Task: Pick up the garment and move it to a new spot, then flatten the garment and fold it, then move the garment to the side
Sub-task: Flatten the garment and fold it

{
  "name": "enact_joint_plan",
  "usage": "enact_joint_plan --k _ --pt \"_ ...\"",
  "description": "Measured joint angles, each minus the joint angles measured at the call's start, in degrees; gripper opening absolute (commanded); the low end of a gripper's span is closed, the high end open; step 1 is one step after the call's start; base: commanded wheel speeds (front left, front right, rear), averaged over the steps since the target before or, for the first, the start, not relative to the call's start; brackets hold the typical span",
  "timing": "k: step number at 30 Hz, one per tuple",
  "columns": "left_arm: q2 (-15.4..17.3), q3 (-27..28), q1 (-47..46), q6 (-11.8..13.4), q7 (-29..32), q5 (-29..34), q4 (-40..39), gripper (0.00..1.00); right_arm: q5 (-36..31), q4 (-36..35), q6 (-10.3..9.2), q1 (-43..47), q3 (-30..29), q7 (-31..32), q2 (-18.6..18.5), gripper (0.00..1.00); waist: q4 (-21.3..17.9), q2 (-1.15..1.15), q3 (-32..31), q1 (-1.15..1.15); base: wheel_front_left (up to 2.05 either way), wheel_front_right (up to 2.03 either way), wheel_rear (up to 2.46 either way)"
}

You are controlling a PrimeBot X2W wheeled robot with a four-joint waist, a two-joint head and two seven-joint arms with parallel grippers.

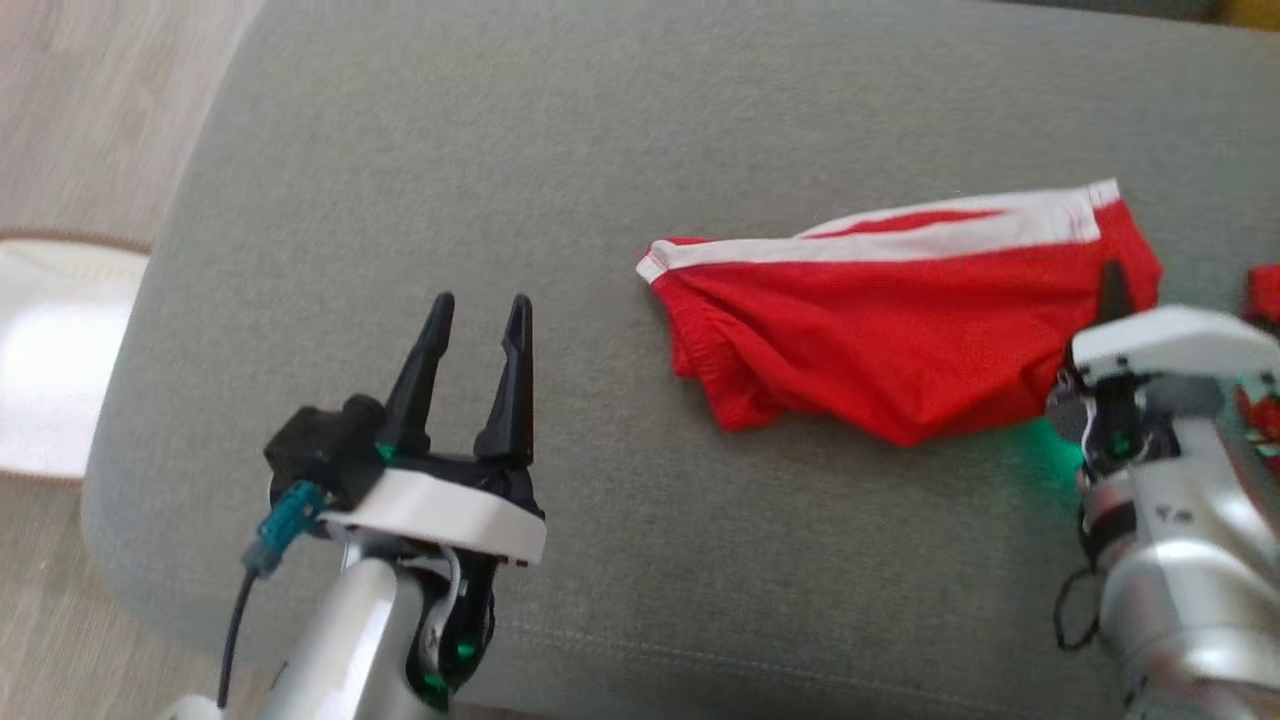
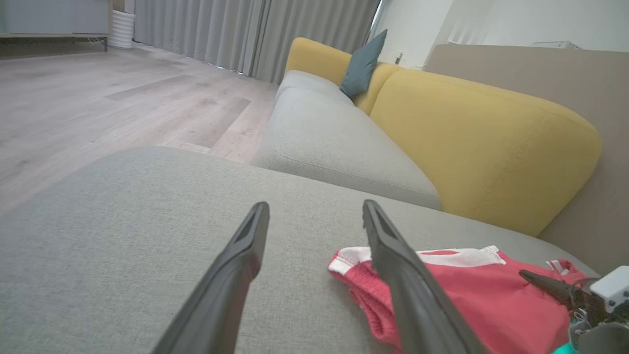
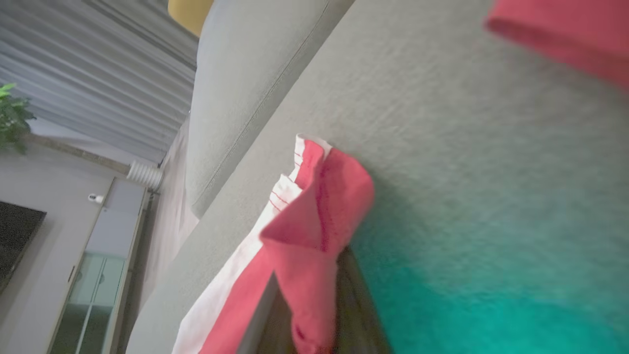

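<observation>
Head view, clock positions read from frame centre

- Garment (image 1: 880,340): red shorts with white side stripes, seen lying crumpled on the grey seat cushion (image 1: 600,150), toward 3 o'clock. A white side stripe runs along the garment's 12 o'clock edge. Loose red folds are bunched at its 6 to 8 o'clock side.
- Right claw (image 1: 1113,285): found at the garment's 3 o'clock end, entering from 4 o'clock. Its fingers are pressed together with a fold of red cloth pinched between them. In the right wrist view the pinched corner is seen standing up off the cushion. The rest of the garment is resting on the cushion.
- Green glow (image 1: 1040,445): cast on the cushion just beside the right claw's wrist.
- Left claw (image 1: 478,305): held at 8 o'clock, well apart from the garment. Its fingers are spread wide and pointed to 12 o'clock, with nothing between them. In the left wrist view the garment's near end is partly hidden behind the finger at 5 o'clock.
- Second red cloth (image 1: 1265,290): noted at the 3 o'clock frame edge, apart from the garment. What it is cannot be told.
- Wood floor (image 1: 60,100) is seen at 10 o'clock. A pale rounded object (image 1: 50,360) with a brown rim lies at 9 o'clock, off the cushion.
- Left wrist view: yellow backrest (image 2: 491,142) at 2 o'clock, blue-grey pillow (image 2: 363,64) at 12 o'clock
</observation>
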Motion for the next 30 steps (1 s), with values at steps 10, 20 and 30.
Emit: enact_joint_plan --k 10,20,30 --pt "0.02 0.30 4.11 -0.19 0.00 1.18 0.52 1.00 12.55 -6.05 0.00 14.88 2.64 -6.48 0.26 0.00 -3.37 0.00 -6.15 0.00 0.00 0.00 0.00" --pt "0.05 0.92 6.07 -0.24 0.00 1.85 0.51 1.00 17.83 -9.91 0.00 17.74 9.40 -7.25 0.45 0.00 -3.47 0.00 -7.74 0.00 0.00 0.00 0.00" --pt "0.07 0.76 6.57 -0.45 0.00 2.26 1.33 1.00 24.28 -17.29 0.00 17.60 18.17 -8.60 0.51 0.00 -0.52 0.00 -9.70 0.00 0.00 0.00 0.00"
